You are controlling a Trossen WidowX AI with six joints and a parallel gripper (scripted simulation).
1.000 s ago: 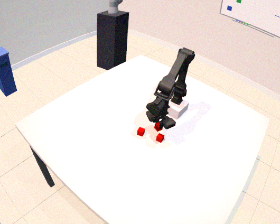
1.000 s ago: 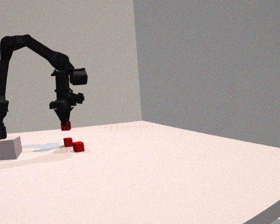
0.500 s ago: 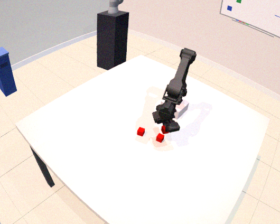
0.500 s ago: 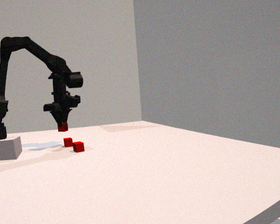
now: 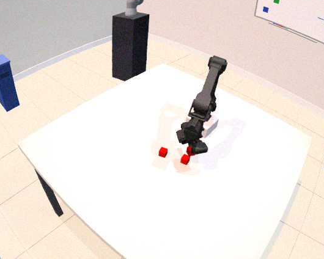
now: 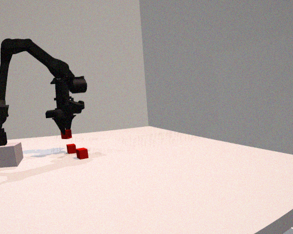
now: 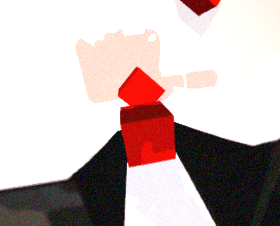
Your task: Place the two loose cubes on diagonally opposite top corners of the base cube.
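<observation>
My gripper (image 5: pixel 191 148) (image 6: pixel 66 132) (image 7: pixel 146 131) points down and is shut on a red cube (image 5: pixel 189 151) (image 6: pixel 67 134) (image 7: pixel 150 142). It holds that cube above the table, near the other two cubes; the cube looks about level. A red cube (image 5: pixel 163 152) (image 6: pixel 82 153) and another red cube (image 5: pixel 185 159) (image 6: pixel 71 148) stand apart on the table. In the wrist view one of them shows just beyond the held cube, turned relative to it, and the other is cut off at the top edge. The cubes look alike; I cannot tell which is the fixed base.
The arm's pale base block (image 5: pixel 211 127) (image 6: pixel 5 155) stands on the white table (image 5: pixel 111 171) (image 6: pixel 169 193) behind the gripper. A black pedestal (image 5: pixel 128 46) and a blue bin (image 5: pixel 5 85) stand off the table.
</observation>
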